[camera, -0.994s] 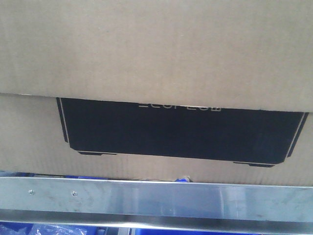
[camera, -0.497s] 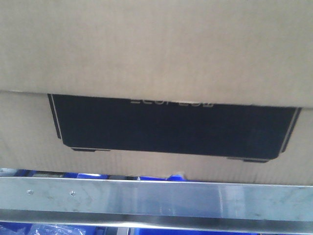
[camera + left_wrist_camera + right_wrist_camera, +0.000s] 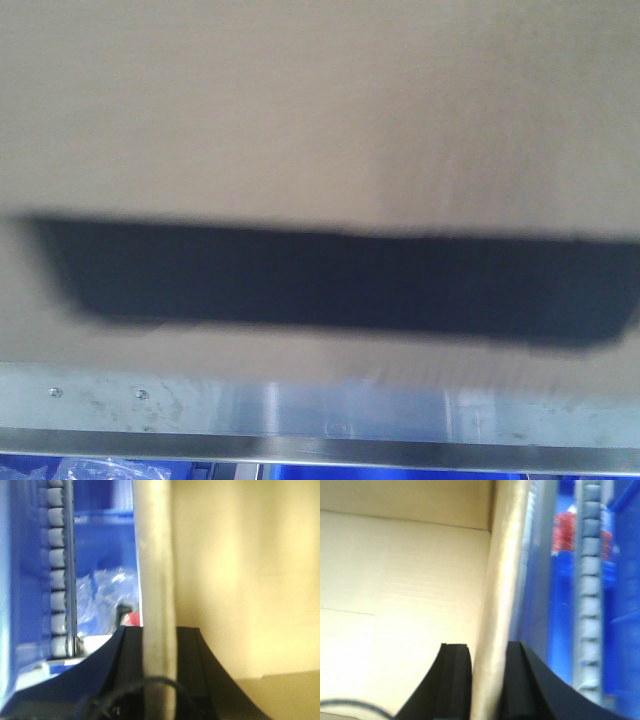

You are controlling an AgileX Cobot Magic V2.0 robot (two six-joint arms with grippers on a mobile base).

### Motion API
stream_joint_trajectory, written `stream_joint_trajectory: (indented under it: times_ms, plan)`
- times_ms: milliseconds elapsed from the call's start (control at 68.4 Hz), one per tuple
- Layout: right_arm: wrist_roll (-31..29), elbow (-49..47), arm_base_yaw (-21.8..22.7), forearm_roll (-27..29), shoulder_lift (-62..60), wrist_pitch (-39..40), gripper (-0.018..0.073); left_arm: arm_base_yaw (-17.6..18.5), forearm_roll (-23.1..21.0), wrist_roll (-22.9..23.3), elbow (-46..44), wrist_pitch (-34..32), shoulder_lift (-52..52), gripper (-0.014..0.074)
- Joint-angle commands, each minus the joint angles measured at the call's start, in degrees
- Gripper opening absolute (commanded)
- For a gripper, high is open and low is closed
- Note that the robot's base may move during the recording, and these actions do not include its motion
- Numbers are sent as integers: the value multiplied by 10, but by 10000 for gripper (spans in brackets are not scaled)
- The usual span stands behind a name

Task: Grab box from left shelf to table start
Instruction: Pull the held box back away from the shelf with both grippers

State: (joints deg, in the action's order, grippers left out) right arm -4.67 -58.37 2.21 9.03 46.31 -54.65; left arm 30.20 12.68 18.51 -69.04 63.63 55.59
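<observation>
The brown cardboard box (image 3: 320,120) fills the front view, blurred, with its black panel (image 3: 330,290) across the lower middle. Its bottom edge overlaps the upper part of the silver rail of the left shelf (image 3: 320,410). In the left wrist view my left gripper (image 3: 159,630) is shut on the box's pale wall edge (image 3: 156,555), with the tan box face (image 3: 240,580) to the right. In the right wrist view my right gripper (image 3: 489,647) is shut on the box's other wall edge (image 3: 502,570), with the box face (image 3: 405,580) to the left. The table is out of view.
Blue bins (image 3: 100,468) show below the rail. Roller tracks (image 3: 60,570) (image 3: 590,580) and blue bins with bagged and red items (image 3: 100,595) (image 3: 565,527) lie just outside each gripper.
The box has come nearer and moved down in the front view and is now motion-blurred. The gap with blue bins between its bottom edge and the rail has closed.
</observation>
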Motion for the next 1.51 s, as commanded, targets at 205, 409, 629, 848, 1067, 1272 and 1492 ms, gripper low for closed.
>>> stream_joint_trajectory:
  times_ms: [205,409,629,848,1067,1272,1492]
  plan:
    - [-7,-14,1,58,-156,56,58,4,12,-1,33,-115,-197,-92]
    - [-7,-14,1,70,-236,56,58,4,11,-16,33,-115,-279,-92]
    - [-7,-14,1,86,-293,56,58,4,-1,-16,33,-94,-337,-92]
    - [-7,-14,1,113,-317,56,58,4,-39,-17,33,-83,-364,-92]
    - [-7,-14,1,113,-317,56,58,4,-44,-17,33,-82,-365,-92]
    - [-7,-13,1,113,-317,61,58,4,-44,-17,33,-82,-365,-92]
    - [-7,-13,1,113,-317,61,58,4,-44,-17,33,-82,-365,-92]
